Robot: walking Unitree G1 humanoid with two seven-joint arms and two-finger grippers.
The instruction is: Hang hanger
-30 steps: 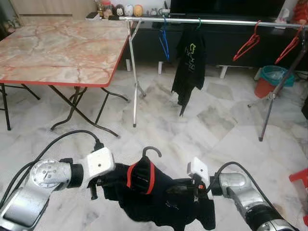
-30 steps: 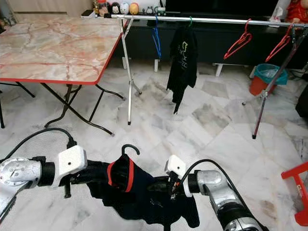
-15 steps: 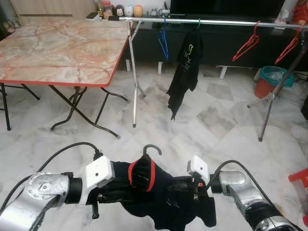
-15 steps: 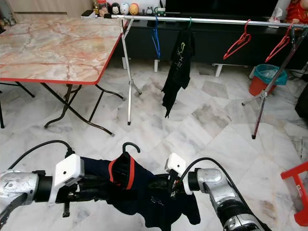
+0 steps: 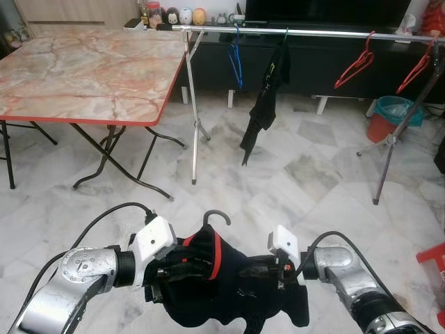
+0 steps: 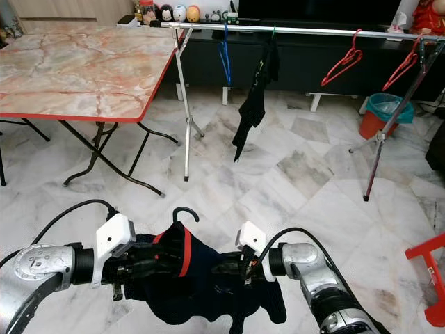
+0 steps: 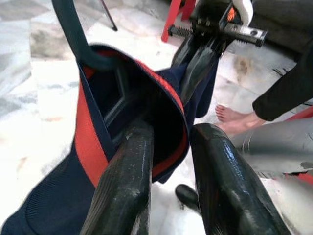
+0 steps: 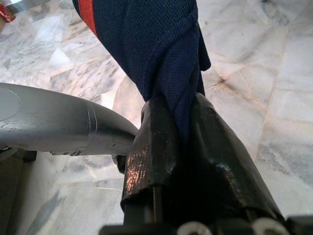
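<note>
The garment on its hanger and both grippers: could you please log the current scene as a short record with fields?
held item: dark navy garment with red collar trim, on a dark hanger
left gripper: fingers around the collar
right gripper: shut on a bunched fold of the garment
target: clothes rail ahead
already on rail: black shirt, blue hanger, red hangers
nearby: marble-top table

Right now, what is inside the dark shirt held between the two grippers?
A hanger: its dark hook sticks up out of the red-trimmed collar of the dark shirt. The rest of the hanger is covered by fabric, so its shape cannot be seen.
</note>
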